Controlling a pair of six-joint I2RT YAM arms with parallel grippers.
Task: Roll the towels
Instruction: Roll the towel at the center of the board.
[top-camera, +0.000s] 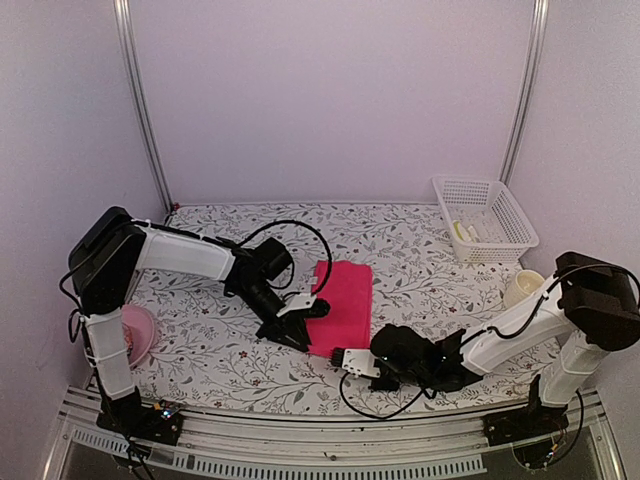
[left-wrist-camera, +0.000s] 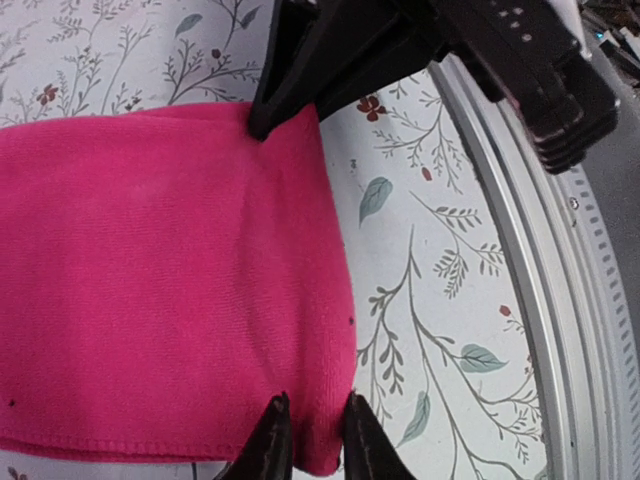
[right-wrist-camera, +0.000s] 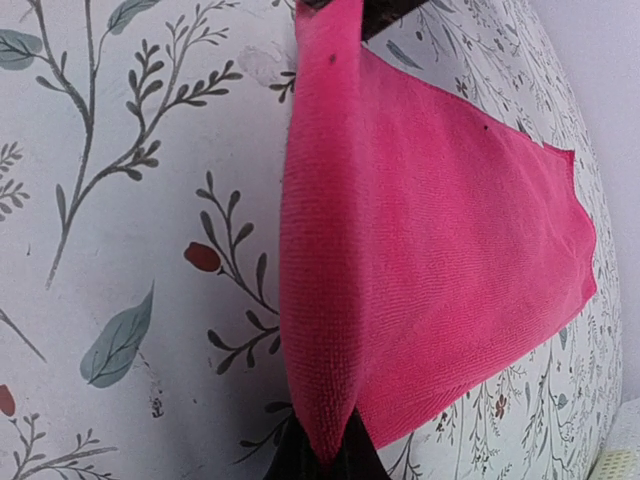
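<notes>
The pink towel (top-camera: 345, 295) lies flat on the flowered table, and only its near edge is raised into a ridge between my two grippers. My left gripper (top-camera: 305, 335) is slightly open at the near left corner; in the left wrist view the towel is between its tips (left-wrist-camera: 312, 412). My right gripper (top-camera: 338, 355) is shut on the near right corner; in the right wrist view it (right-wrist-camera: 325, 450) clamps the folded edge of the towel (right-wrist-camera: 440, 250). The right gripper also shows in the left wrist view (left-wrist-camera: 330, 60). A pale yellow-green thing (top-camera: 462, 232) lies in the basket, too small to identify.
A white basket (top-camera: 488, 192) stands at the back right, with a cream cup (top-camera: 522, 288) in front of it. A pink bowl (top-camera: 138, 335) sits at the left by the left arm's base. The metal rail (left-wrist-camera: 520, 300) runs along the table's near edge.
</notes>
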